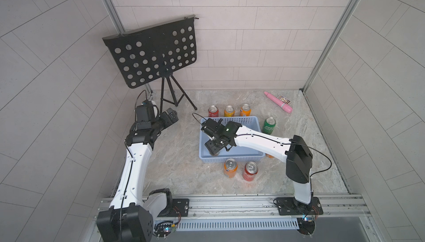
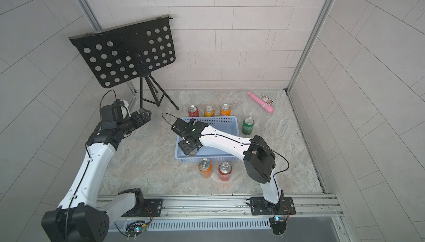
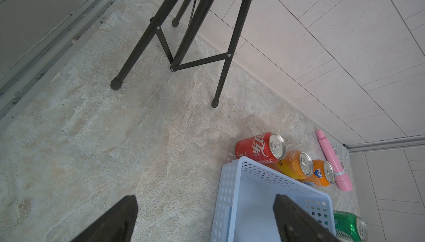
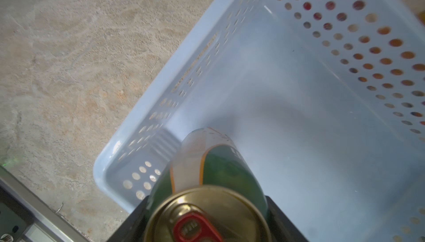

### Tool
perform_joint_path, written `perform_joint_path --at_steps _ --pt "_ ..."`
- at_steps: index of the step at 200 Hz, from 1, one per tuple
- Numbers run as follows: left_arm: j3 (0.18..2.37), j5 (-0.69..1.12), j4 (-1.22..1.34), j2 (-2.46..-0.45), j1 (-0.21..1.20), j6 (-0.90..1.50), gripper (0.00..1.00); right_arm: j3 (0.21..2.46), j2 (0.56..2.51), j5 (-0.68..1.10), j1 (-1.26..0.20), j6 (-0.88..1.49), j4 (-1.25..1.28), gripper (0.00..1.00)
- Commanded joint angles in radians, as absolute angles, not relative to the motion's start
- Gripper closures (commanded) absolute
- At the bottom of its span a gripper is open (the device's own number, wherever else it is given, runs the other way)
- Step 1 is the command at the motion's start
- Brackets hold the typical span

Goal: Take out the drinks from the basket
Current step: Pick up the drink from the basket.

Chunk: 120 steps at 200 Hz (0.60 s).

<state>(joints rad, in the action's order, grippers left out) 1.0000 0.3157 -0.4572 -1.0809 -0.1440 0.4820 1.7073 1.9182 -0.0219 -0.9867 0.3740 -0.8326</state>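
Observation:
The light-blue basket (image 1: 232, 159) (image 2: 207, 159) sits mid-table. My right gripper (image 1: 213, 148) (image 4: 207, 220) reaches into its near-left corner and is shut on a green can (image 4: 220, 171) with a gold top and red tab, the only drink inside. Outside, a red can (image 1: 213, 111) and two orange cans (image 1: 229, 111) (image 1: 245, 110) stand behind the basket. A green can (image 1: 269, 125) stands to its right. An orange can (image 1: 230, 167) and a red can (image 1: 250, 170) stand in front. My left gripper (image 1: 171, 116) (image 3: 204, 208) hangs open, left of the basket.
A black perforated music stand (image 1: 151, 54) on tripod legs (image 3: 216, 86) occupies the back left. A pink stick (image 1: 278, 101) and a small card (image 1: 284, 99) lie at the back right. Walls close three sides; a metal rail (image 1: 230, 203) runs along the front.

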Motion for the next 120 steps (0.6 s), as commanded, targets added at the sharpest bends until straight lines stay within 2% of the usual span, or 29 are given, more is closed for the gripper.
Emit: perform_joint_path --at_steps 1,31,53,120 --pt "0.984 0.331 -0.43 -1.072 -0.149 0.488 0.0 1.745 1.791 -0.076 -0.986 0.366 -0.841 0.81" --pt "0.988 0.316 -0.436 -1.066 -0.15 0.486 0.0 1.752 1.725 -0.097 -0.989 0.357 -0.837 0.81" --pt "0.997 0.217 -0.47 -1.034 -0.164 0.465 0.0 1.796 1.71 -0.092 -0.989 0.344 -0.843 0.81" --pt "0.98 0.161 -0.474 -1.012 -0.233 0.474 0.0 2.07 1.884 -0.034 -1.012 0.32 -0.879 0.81"
